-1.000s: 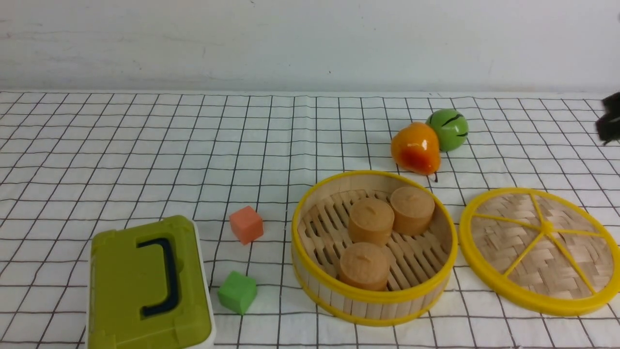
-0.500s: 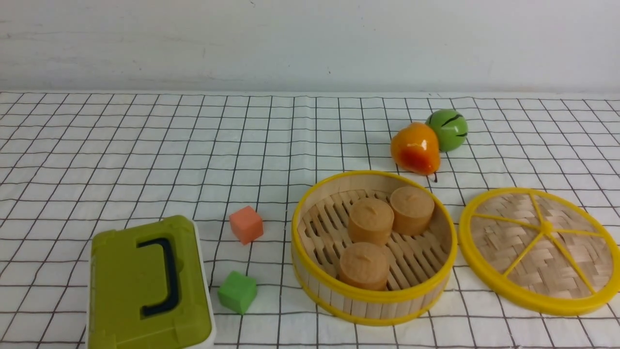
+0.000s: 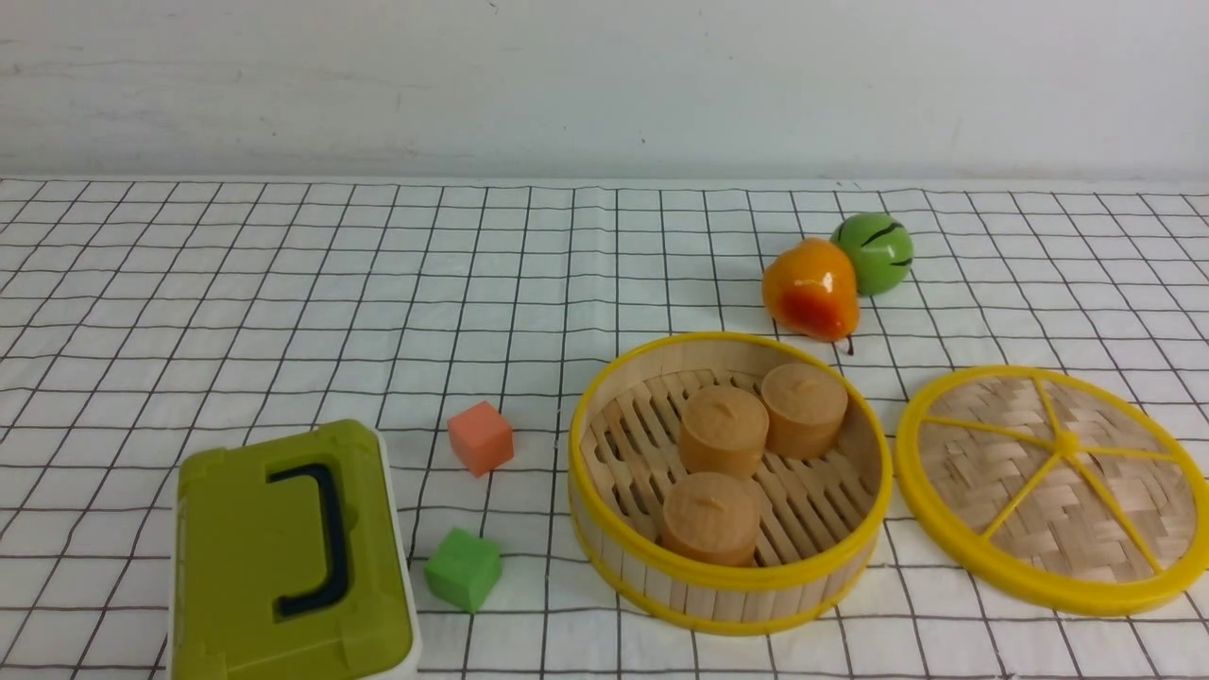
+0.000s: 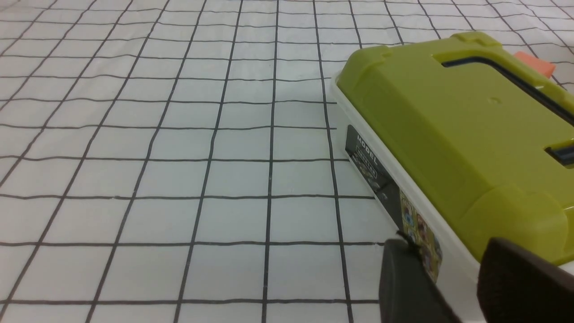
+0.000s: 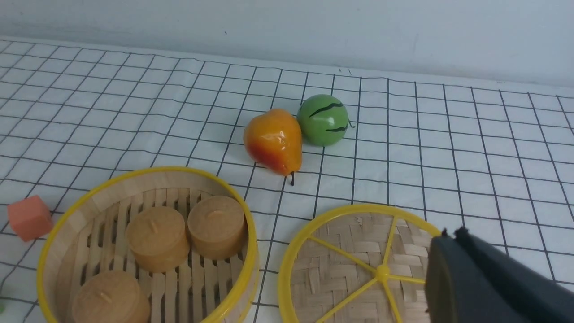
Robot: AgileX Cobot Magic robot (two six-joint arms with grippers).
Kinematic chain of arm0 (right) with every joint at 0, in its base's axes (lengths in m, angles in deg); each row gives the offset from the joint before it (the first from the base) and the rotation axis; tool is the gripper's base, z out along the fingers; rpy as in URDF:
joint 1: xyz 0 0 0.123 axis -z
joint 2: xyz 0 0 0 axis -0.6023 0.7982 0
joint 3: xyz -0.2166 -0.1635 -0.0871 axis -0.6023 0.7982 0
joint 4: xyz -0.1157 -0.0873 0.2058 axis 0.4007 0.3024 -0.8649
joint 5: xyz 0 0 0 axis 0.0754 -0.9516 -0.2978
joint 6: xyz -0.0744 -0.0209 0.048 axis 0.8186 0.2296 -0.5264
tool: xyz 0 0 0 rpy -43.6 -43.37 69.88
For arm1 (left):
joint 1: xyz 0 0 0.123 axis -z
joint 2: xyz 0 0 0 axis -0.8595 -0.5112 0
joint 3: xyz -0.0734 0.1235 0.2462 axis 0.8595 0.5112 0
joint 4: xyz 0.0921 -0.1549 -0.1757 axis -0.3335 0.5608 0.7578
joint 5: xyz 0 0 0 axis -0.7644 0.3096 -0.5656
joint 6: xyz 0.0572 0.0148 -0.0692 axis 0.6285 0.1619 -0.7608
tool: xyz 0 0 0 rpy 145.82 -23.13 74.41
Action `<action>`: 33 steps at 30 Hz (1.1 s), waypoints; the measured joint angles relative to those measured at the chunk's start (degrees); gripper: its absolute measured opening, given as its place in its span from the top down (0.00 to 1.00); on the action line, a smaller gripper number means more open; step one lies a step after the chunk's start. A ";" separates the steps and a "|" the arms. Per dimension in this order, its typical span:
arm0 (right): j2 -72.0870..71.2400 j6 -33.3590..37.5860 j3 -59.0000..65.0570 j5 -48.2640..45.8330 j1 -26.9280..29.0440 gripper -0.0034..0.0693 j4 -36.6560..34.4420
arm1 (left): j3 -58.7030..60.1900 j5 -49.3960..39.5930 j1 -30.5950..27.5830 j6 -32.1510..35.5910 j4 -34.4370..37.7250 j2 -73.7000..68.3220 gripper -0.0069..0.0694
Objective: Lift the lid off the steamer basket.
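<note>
The steamer basket [image 3: 727, 595] stands open at front centre-right with three tan round buns [image 3: 723, 430] inside; it also shows in the right wrist view [image 5: 148, 177]. The lid [image 3: 1048, 486] lies flat on the cloth just right of the basket, spokes and knob up; it shows in the right wrist view [image 5: 354, 264] too. My right gripper [image 5: 450, 235] is shut and empty, above the lid's edge. My left gripper [image 4: 448, 255] is open and empty beside the olive-green box [image 4: 453, 121]. Neither gripper shows in the front view.
An orange pear [image 3: 810, 288] and a small green melon [image 3: 875, 251] lie behind the basket. An orange cube [image 3: 481, 436] and a green cube [image 3: 463, 569] lie left of it. The olive-green box [image 3: 283, 557] sits at front left on the checked cloth [image 3: 283, 283].
A second ago a dark piece of the right arm showed at the front view's right edge; it has since left that view. Nothing on the table has moved.
</note>
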 joint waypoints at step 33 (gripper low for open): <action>-44.74 -19.75 58.13 23.75 -3.38 0.98 17.99 | 0.00 0.00 0.00 0.00 0.00 0.00 0.60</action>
